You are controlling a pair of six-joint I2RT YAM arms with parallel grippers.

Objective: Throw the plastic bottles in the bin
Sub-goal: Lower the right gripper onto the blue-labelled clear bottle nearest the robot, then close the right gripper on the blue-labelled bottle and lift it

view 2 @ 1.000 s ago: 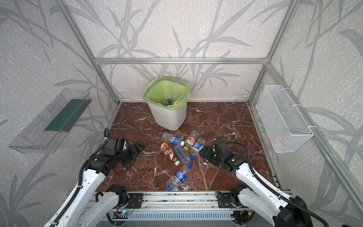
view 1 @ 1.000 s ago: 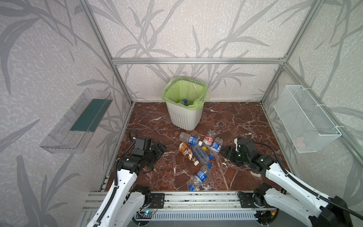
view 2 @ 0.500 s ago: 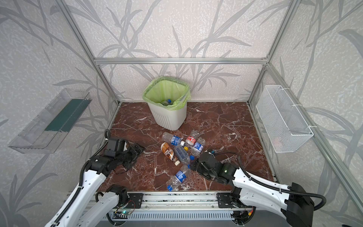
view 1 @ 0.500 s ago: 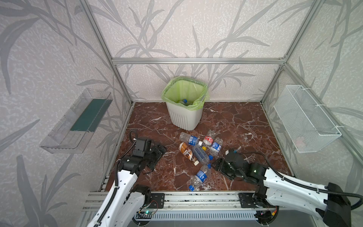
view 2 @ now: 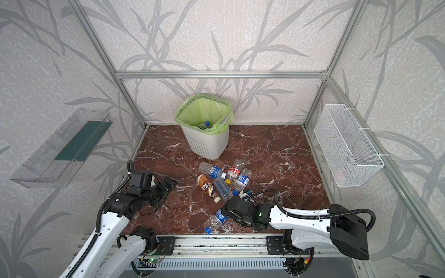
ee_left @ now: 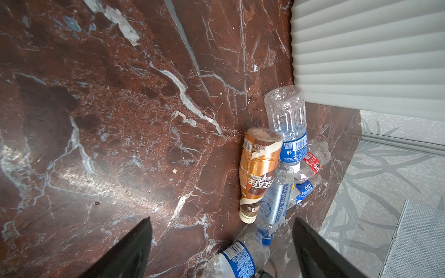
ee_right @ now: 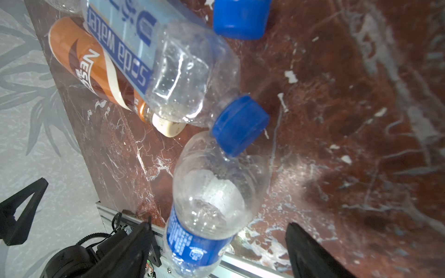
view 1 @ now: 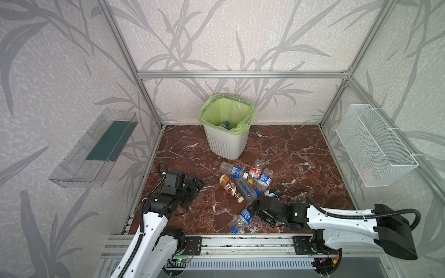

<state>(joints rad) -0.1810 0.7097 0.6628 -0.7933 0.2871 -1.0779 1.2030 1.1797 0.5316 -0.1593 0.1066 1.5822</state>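
Right gripper [ee_right: 220,243]: jaws wide, straddling the nearest bottle [ee_right: 212,207], nothing clamped. Left gripper [ee_left: 221,240]: wide open, empty, off to the side of the pile [view 1: 248,178].

Risk: that bottle lies at the front edge of the table [view 1: 289,154], by the rail [ee_right: 240,267]. If you close off-centre it may squirt out or roll off. The soda-water bottle [ee_right: 168,72] has its cap against it and could drag along.

The bin [view 1: 226,146] stands at the back wall with the pile between, so lift high.

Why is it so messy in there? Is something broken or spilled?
Nothing looks spilled. Six plastic bottles lie tipped over in a jumble on the marble floor in front of the bin, instead of in it. The red-labelled bottle and the blue-labelled bottle by the right gripper look crumpled.
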